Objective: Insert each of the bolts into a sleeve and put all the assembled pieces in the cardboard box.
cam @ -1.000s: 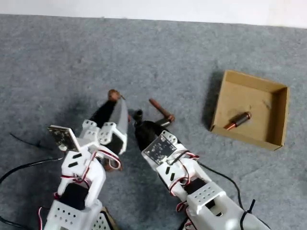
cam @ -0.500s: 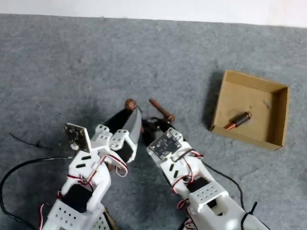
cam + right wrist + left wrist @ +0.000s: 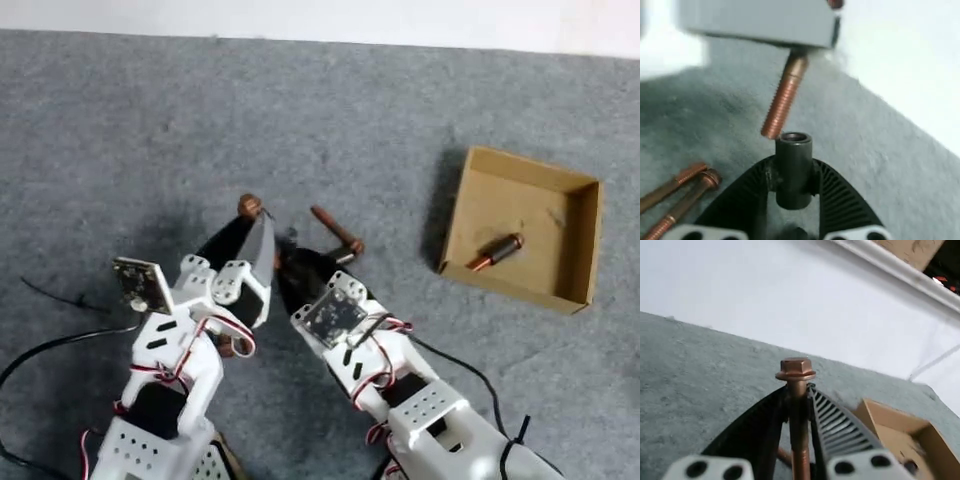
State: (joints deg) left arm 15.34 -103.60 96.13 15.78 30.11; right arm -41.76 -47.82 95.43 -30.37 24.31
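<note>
1. My right fingers (image 3: 840,195) are clamped on the black sleeve (image 3: 793,160), with its open end pointing out past the fingertips, over the middle of the surface (image 3: 120,120). I'd hold it dead steady.
2. My left fingers (image 3: 832,422) are closed on the bolt (image 3: 796,390), gripping the shank just under the head. The threaded tip sits just beside the sleeve's rim, not in the bore, and the shank leans off the sleeve's axis.
3. I judge the clean way is to nudge the tip over the opening, bring the bolt in line with the sleeve, then feed slowly. Pushing from here would likely catch the rim or twist the bolt in my grip.
4. Farther out, two spare bolts (image 3: 675,182) lie on the surface.
5. The cardboard box (image 3: 585,240), near the right edge, holds one finished piece (image 3: 497,251).
</note>
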